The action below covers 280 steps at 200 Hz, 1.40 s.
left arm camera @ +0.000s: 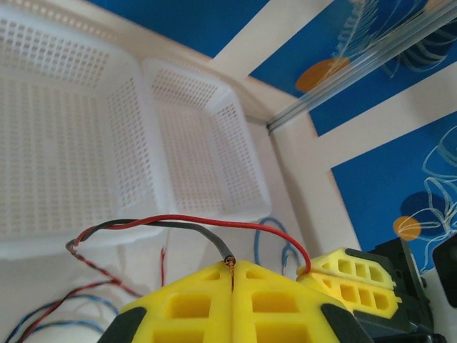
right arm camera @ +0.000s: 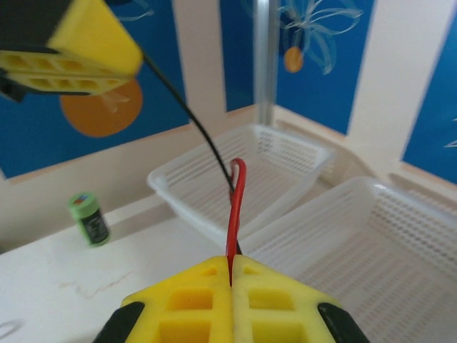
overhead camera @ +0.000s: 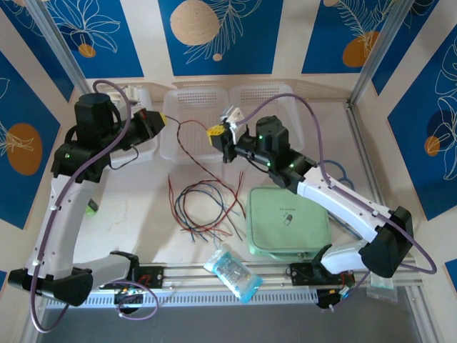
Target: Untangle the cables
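My left gripper (overhead camera: 163, 120) is shut on the stripped end of a black wire (left arm camera: 207, 241), its yellow fingertips (left arm camera: 207, 286) pressed together. My right gripper (overhead camera: 215, 133) is shut on a red wire (right arm camera: 234, 207) that arcs between the two grippers (left arm camera: 214, 224). Both are held above the front of the baskets. The two wires twist together (left arm camera: 91, 259) and drop to the table, joining the loose pile of red, dark and blue-grey cables (overhead camera: 206, 209). The left gripper's yellow fingers (right arm camera: 71, 50) show at the top left of the right wrist view.
Three white mesh baskets (overhead camera: 187, 96) stand at the back, behind the grippers. A mint-green pouch (overhead camera: 288, 220) lies under the right arm. A clear packet (overhead camera: 233, 272) sits at the front rail. A green roll (right arm camera: 88, 217) stands at the left. A blue tube (overhead camera: 338, 171) lies behind the right arm.
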Each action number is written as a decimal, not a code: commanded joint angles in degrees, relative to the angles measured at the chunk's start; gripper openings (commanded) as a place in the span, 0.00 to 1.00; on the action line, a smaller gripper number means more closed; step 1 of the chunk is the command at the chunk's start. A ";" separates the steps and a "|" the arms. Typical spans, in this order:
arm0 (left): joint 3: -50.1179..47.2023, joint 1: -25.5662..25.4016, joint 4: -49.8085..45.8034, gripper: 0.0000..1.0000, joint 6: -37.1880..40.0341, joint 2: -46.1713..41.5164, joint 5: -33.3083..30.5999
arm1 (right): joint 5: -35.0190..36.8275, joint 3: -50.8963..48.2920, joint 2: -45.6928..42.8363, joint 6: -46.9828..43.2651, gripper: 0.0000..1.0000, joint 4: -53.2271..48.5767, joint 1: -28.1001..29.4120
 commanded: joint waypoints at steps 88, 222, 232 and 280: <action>9.71 3.13 4.42 0.00 2.58 1.41 -5.98 | 16.27 2.64 -11.40 -1.41 0.00 -2.97 -13.79; -1.84 26.83 9.13 0.00 -3.19 -3.74 1.17 | 15.00 1.16 -23.63 1.82 0.00 -13.05 -43.20; -3.00 27.70 9.91 0.00 -3.74 -4.68 0.32 | 14.91 0.98 -24.18 3.07 0.00 -13.48 -45.35; -11.69 29.49 17.88 0.00 -7.26 -12.26 -9.80 | 14.38 0.31 -25.49 4.25 0.00 -14.75 -49.17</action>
